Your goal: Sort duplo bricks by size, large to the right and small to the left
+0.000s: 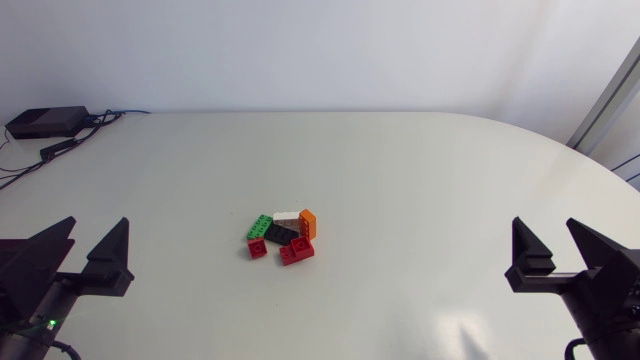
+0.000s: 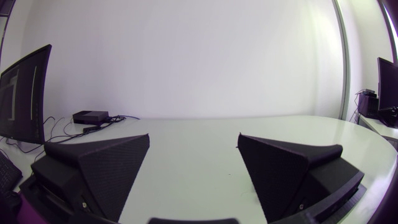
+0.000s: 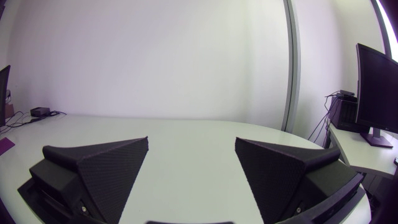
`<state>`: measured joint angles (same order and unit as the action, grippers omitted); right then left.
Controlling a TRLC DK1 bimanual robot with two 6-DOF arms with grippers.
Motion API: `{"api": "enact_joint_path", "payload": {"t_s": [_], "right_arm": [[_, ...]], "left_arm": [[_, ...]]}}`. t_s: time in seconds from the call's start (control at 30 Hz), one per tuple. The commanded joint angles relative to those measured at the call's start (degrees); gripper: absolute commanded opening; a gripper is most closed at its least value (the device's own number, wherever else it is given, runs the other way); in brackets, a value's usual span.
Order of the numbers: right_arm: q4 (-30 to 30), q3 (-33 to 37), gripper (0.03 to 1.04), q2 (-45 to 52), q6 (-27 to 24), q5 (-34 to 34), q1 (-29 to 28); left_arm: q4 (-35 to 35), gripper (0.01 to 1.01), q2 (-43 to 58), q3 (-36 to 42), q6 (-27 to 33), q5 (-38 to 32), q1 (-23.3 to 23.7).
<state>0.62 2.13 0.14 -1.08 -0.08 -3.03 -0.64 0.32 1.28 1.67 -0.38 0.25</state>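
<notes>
A small heap of duplo bricks lies at the table's middle in the head view: a green brick (image 1: 260, 226), a white brick (image 1: 286, 216), an orange brick (image 1: 308, 223), a black brick (image 1: 281, 236), a small red brick (image 1: 258, 248) and a larger red brick (image 1: 297, 250). They touch one another. My left gripper (image 1: 97, 243) stands open near the front left, well away from the heap. My right gripper (image 1: 546, 240) stands open near the front right, even farther off. Both wrist views show open fingers (image 2: 115, 163) (image 3: 102, 165) with bare table between them and no bricks.
A small black box (image 1: 46, 122) with cables sits at the table's far left corner, also seen ahead of the left gripper as a black box (image 2: 91, 116). The white table (image 1: 400, 180) stretches wide on both sides of the heap.
</notes>
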Motion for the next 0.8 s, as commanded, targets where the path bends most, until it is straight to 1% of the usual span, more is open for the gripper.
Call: {"api": "enact_joint_path", "payload": {"t_s": [0.0, 0.77], "right_arm": [[-1.24, -2.13, 1.00, -0.41, -0.24, -0.63, 0.13], [-0.97, -2.13, 1.00, -0.49, -0.32, -0.71, 1.01]], "left_arm": [[0.21, 0.985, -0.84, -1.19, 0.09, -0.23, -0.43], [0.29, 0.985, -1.02, -1.19, 0.26, -0.23, -0.78]]}}
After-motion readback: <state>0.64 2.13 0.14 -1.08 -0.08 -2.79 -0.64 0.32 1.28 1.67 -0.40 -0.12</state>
